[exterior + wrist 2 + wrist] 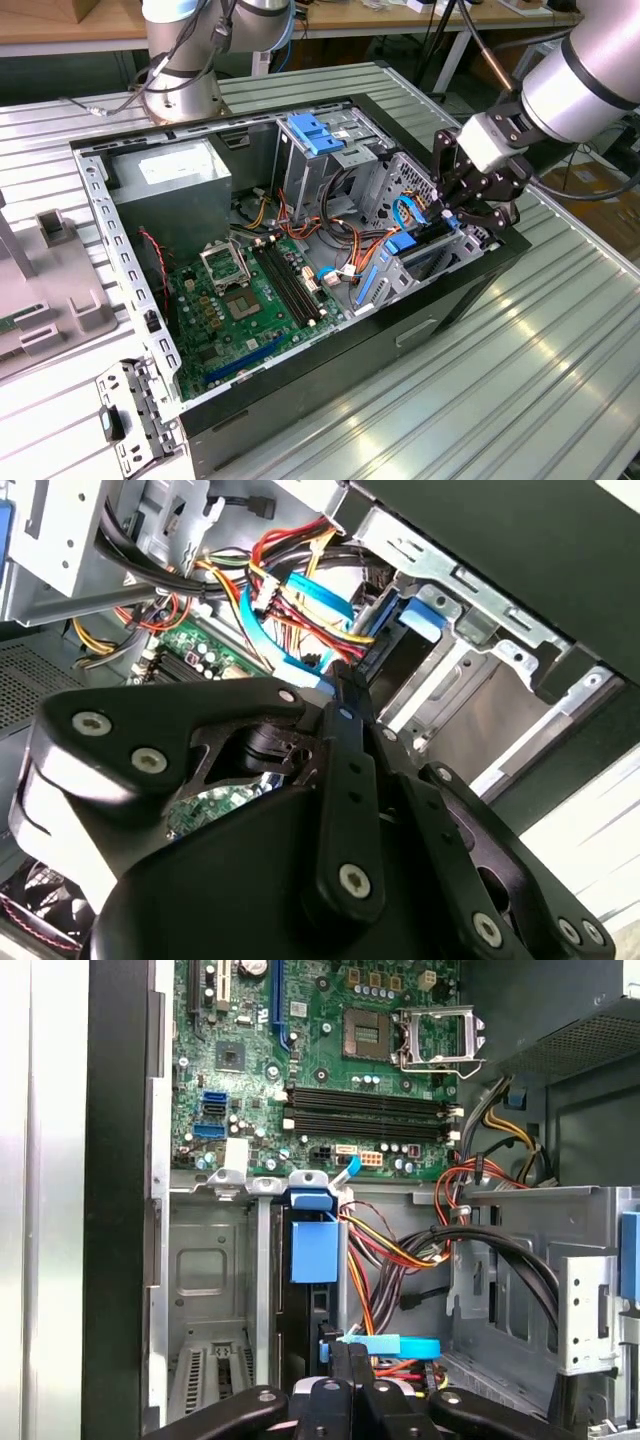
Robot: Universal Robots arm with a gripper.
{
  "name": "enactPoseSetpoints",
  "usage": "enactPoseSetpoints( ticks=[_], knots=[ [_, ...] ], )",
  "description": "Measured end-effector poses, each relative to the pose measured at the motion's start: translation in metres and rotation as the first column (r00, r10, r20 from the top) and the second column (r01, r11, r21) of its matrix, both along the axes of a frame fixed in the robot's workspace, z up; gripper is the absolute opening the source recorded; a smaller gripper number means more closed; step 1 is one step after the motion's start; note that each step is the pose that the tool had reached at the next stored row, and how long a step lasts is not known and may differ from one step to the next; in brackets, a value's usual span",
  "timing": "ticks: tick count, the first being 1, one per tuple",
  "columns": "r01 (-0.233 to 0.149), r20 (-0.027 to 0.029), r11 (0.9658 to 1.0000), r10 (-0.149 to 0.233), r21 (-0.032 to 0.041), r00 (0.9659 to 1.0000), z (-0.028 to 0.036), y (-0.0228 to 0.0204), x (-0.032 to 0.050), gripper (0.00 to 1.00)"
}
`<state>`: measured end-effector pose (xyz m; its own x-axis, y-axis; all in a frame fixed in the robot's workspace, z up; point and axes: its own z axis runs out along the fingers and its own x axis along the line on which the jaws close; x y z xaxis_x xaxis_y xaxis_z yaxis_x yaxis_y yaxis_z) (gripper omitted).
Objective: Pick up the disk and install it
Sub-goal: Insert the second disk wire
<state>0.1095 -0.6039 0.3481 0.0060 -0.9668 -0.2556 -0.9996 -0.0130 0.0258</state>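
Note:
The disk (312, 1252) stands on edge in a slot of the metal drive cage (205, 1270) inside the open computer case (150, 330). Its blue side rail faces out and its dark body drops into the slot. In the exterior view the disk (425, 250) sits at the case's near-right corner, and my gripper (452, 215) hangs just above it. In both wrist views my gripper (350, 1355) (343, 675) is shut, its tips pressed together beside the disk's end and a blue cable connector (385, 1346). I cannot tell whether the tips touch the disk (425, 615).
A bundle of red, yellow, black and blue cables (420, 1250) runs close beside the slot. The motherboard (240, 300), grey power supply (170, 175) and an upper cage with a blue latch (315, 135) fill the case. A loose bracket (130, 420) lies on the ribbed table (520, 380).

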Motion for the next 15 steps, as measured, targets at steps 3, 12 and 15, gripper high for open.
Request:
enactPoseSetpoints(
  ticks=[3,12,15],
  knots=[
    [0.000,-0.0004,1.0000,0.000,-0.0001,1.0000,-0.0026,-0.0001,0.0002,0.11],
    [0.000,-0.0007,1.0000,0.000,-0.0002,1.0000,-0.0086,-0.0003,0.0004,0.11],
    [0.000,-0.0008,1.0000,0.000,0.0024,1.0000,-0.0050,-0.0003,0.0012,0.11]
  ],
)
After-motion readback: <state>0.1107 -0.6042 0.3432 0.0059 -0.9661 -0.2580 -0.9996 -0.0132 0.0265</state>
